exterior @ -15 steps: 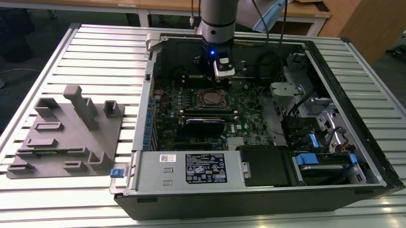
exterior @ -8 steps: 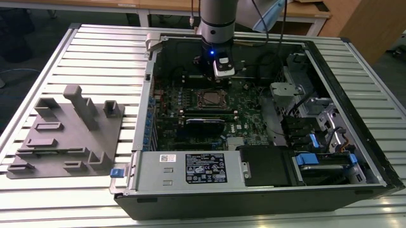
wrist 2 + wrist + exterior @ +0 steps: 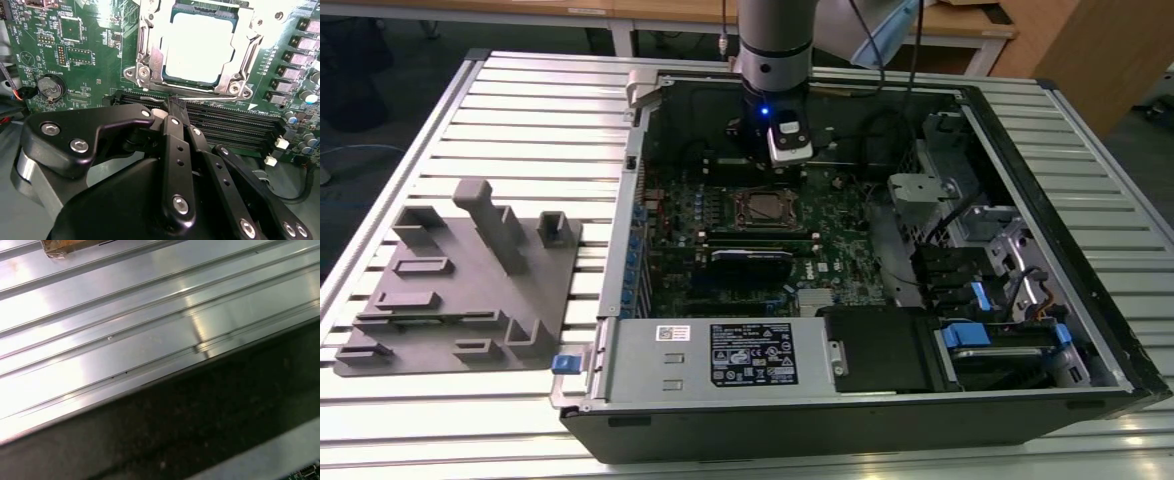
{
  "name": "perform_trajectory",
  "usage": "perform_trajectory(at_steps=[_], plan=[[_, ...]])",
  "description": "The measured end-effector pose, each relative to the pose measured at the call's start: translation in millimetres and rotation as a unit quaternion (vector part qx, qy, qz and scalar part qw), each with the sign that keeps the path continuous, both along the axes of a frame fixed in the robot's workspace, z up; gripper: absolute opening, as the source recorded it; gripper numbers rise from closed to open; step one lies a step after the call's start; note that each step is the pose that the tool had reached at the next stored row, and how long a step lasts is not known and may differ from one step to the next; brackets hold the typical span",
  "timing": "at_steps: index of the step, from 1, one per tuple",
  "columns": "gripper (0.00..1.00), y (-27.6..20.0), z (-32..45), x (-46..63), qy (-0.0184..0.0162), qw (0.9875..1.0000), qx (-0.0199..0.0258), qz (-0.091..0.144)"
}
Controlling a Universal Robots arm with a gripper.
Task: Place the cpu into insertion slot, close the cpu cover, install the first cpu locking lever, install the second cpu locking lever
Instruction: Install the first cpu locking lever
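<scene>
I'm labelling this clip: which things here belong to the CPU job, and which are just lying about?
Job: cpu, cpu cover, insertion slot, claw.
Lying about: grey fixture block, coin battery, memory slots.

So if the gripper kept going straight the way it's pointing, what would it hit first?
The gripper would probably first meet the near edge of the cpu cover, right beside the long black slots; depth is unclear, so it could be the slots.

The pale silvery cpu [image 3: 200,47] lies flat in the insertion slot [image 3: 192,82], just beyond the claw [image 3: 175,104], with the cpu cover [image 3: 149,55] framing it.
</scene>
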State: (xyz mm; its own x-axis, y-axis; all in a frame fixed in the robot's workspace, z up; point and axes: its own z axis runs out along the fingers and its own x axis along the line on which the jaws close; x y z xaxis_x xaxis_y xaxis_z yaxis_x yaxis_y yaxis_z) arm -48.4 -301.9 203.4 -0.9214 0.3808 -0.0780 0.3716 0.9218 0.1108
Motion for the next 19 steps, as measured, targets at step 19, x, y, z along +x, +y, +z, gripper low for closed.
perform_trajectory(at_steps=[19], plan=[[0.11,0.1,-1.5,-8.3,-0.0283,0.9996,0.0001,0.000]])
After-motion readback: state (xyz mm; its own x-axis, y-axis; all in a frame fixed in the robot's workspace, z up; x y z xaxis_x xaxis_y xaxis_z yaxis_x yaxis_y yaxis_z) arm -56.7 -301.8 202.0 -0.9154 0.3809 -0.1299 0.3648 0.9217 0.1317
